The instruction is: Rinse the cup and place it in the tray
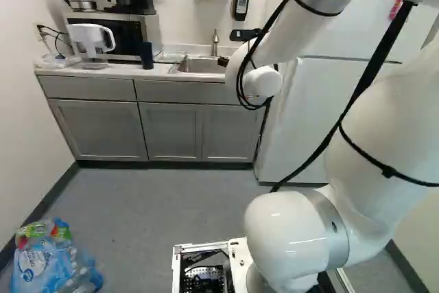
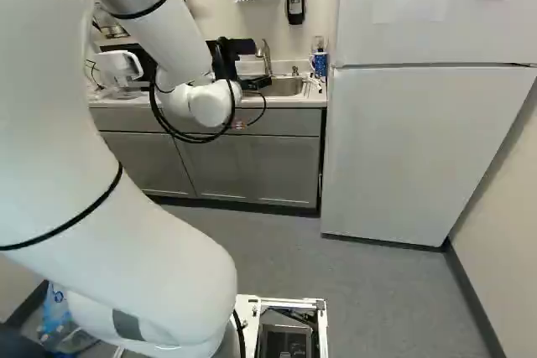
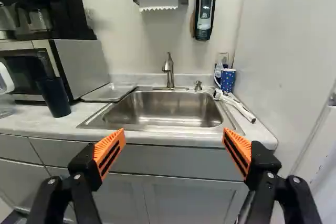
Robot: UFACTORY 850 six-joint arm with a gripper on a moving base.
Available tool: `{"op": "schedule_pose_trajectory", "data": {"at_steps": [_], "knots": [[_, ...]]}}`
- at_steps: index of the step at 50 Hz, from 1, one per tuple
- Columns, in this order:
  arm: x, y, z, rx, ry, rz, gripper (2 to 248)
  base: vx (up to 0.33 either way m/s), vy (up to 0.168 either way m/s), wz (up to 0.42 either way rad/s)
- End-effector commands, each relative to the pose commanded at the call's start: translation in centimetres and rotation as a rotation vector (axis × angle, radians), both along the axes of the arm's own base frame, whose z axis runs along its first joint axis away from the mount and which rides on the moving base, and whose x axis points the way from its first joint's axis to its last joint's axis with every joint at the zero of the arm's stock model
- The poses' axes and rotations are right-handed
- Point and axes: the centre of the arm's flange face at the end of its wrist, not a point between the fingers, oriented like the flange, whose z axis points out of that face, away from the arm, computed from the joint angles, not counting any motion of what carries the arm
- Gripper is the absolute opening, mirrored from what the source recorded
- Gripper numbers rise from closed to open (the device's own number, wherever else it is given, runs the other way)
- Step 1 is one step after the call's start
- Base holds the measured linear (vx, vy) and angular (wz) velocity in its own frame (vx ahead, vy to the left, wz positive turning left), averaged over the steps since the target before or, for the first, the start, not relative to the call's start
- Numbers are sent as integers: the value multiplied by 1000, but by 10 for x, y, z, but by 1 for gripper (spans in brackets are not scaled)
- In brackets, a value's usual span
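Note:
My gripper (image 2: 255, 83) reaches out in front of the sink counter in the right base view. In the wrist view the gripper (image 3: 173, 142) stands open, its orange-padded fingers wide apart with nothing between them. Ahead of it lies the steel sink (image 3: 167, 109), with the faucet (image 3: 169, 72) behind. A dark cup (image 3: 54, 98) stands on the counter in front of the microwave, and the metal tray (image 3: 107, 93) lies between microwave and sink. A blue cup with white dots (image 3: 228, 80) stands in the back corner beyond the sink, on the side away from the tray.
A white-handled brush (image 3: 239, 107) lies beside the sink. The microwave (image 3: 79, 69) and a clear pitcher (image 1: 92, 39) stand beyond the dark cup. A tall white fridge (image 2: 403, 148) borders the counter. Wrapped bottles (image 1: 51, 265) lie on the floor.

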Motion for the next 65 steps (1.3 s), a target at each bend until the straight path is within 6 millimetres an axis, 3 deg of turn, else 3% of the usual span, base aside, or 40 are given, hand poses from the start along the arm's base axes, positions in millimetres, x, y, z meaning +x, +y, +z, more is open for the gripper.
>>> {"op": "schedule_pose_trajectory", "data": {"at_steps": [65], "knots": [[54,0,57,0,8,0,247,0,0,0]]}}
